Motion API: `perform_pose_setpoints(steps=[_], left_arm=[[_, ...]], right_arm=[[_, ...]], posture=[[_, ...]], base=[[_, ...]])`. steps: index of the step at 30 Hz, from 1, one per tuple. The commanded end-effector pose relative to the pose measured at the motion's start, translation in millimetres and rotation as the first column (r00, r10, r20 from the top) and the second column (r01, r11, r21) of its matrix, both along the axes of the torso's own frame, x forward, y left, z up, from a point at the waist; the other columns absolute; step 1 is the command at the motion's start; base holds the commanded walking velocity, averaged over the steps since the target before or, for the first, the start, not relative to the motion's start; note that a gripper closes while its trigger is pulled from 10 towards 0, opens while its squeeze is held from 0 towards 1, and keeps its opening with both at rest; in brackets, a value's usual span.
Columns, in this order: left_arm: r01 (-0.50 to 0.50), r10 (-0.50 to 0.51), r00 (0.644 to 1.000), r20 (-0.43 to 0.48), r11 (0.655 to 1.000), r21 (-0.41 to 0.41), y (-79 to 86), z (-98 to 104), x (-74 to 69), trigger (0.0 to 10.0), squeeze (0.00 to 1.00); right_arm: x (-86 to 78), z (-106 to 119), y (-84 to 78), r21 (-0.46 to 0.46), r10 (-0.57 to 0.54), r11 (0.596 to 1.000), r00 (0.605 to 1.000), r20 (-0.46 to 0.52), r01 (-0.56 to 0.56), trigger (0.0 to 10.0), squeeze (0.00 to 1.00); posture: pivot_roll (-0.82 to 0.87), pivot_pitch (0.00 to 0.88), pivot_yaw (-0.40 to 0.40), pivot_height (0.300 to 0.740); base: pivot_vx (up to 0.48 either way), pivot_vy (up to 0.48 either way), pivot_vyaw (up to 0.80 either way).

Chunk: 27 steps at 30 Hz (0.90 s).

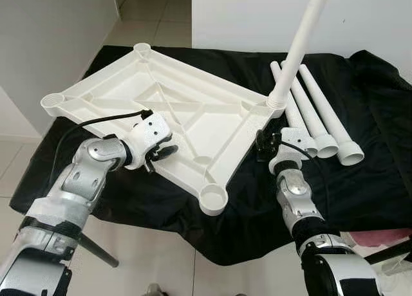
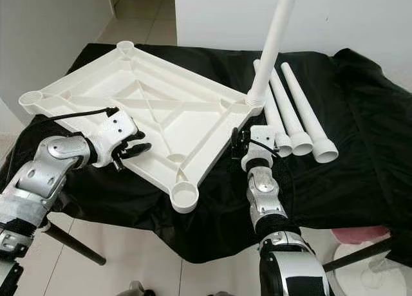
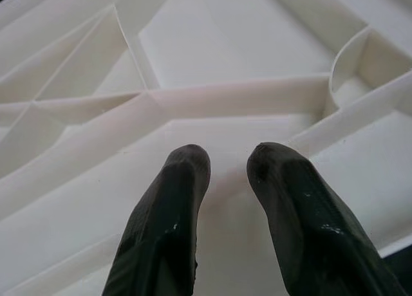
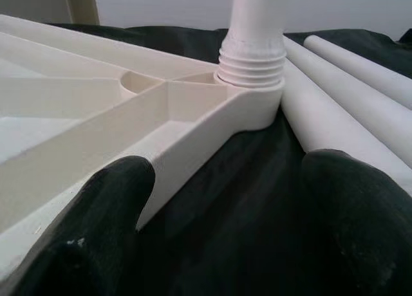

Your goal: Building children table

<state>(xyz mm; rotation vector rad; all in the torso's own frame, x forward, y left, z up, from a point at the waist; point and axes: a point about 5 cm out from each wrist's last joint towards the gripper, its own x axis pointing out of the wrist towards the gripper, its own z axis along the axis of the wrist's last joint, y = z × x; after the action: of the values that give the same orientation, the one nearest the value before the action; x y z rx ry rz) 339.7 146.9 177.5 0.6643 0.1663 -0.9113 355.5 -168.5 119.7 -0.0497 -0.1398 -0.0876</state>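
Note:
A white plastic tabletop [image 1: 193,109] lies upside down on a black cloth, ribs facing up. One white leg [image 1: 297,45] stands screwed into its far right corner socket [image 4: 251,83]. Three more legs [image 1: 322,119] lie side by side on the cloth to the right. The near corner socket [image 1: 214,198] holds nothing. My left gripper [image 1: 162,152] rests over the tabletop's near left edge; in the left wrist view its fingers [image 3: 174,199] sit a little apart above a rib, holding nothing. My right gripper [image 1: 264,145] is open wide beside the right edge, just short of the socket with the leg.
The black cloth [image 1: 360,180] covers a low surface and drapes over its front edge. Pale floor tiles lie around it and a white wall stands behind. A dark rod [image 1: 96,249] slants at the lower left. A pink object [image 1: 386,237] sits at the lower right.

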Motion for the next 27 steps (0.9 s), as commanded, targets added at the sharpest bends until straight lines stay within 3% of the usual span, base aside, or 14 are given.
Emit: perform_pose_setpoints(steps=[1, 7, 14, 15, 16, 17, 26, 27], left_arm=[[-0.031, 0.03, 0.999, 0.04, 0.999, 0.032, 0.5, -1.0, 5.9, 10.0, 0.0], [0.004, -0.007, 0.999, 0.048, 0.998, 0.068, -4.4, -4.7, 14.1, 10.0, 0.0], [0.015, -0.018, 0.999, 0.043, 0.998, 0.053, -6.2, -3.4, 18.0, 10.0, 0.0], [0.043, -0.043, 0.999, 0.018, 0.999, 0.013, -9.8, -3.2, 18.4, 10.0, 0.65], [0.093, -0.093, 0.996, -0.016, 0.996, -0.012, -13.4, -4.8, 16.9, 10.0, 1.0], [0.138, -0.14, 0.989, -0.051, 0.99, -0.037, -16.4, -5.9, 15.4, 10.0, 1.0], [0.254, -0.255, 0.961, -0.111, 0.967, -0.023, -23.4, -8.7, 14.8, 10.0, 1.0], [0.27, -0.274, 0.954, -0.121, 0.962, -0.051, -24.2, -6.1, 15.0, 10.0, 0.0]], right_arm=[[-2.4, -6.4, 1.2, 0.008, -0.01, 1.0, 1.0, -0.029, 0.01, 10.0, 0.0], [-2.4, -6.8, 2.4, -0.013, -0.008, 1.0, 0.999, -0.039, 0.007, 10.0, 0.0], [-3.7, -7.4, 1.4, -0.02, -0.01, 1.0, 0.999, -0.042, 0.009, 10.0, 0.0], [-5.1, -8.2, -0.2, -0.024, -0.013, 1.0, 0.999, -0.044, 0.012, 10.0, 0.0], [-7.0, -9.4, -1.7, -0.028, -0.015, 1.0, 0.999, -0.047, 0.013, 10.0, 0.0], [-8.9, -11.2, -3.5, -0.032, -0.014, 0.999, 0.999, -0.052, 0.013, 10.0, 0.0], [-14.0, -17.9, -9.6, -0.041, -0.021, 0.999, 0.997, -0.076, 0.018, 10.0, 0.0], [-14.3, -18.1, -10.0, -0.04, -0.026, 0.999, 0.997, -0.076, 0.023, 10.0, 0.0]], posture=[[0.01, 0.079, 0.008, 0.74], [0.01, 0.078, 0.007, 0.74], [0.0, 0.076, 0.009, 0.74], [0.0, 0.076, 0.01, 0.74], [0.0, 0.075, 0.01, 0.74], [0.0, 0.076, 0.011, 0.74], [0.0, 0.074, 0.021, 0.74], [0.0, 0.074, 0.021, 0.74]], base=[[0.0, 0.0, 0.0], [0.0, 0.0, 0.0], [0.0, 0.0, 0.0], [0.0, 0.0, 0.0], [0.0, 0.0, 0.0], [0.0, 0.0, 0.0], [0.0, 0.0, 0.0], [0.0, 0.0, 0.0]])
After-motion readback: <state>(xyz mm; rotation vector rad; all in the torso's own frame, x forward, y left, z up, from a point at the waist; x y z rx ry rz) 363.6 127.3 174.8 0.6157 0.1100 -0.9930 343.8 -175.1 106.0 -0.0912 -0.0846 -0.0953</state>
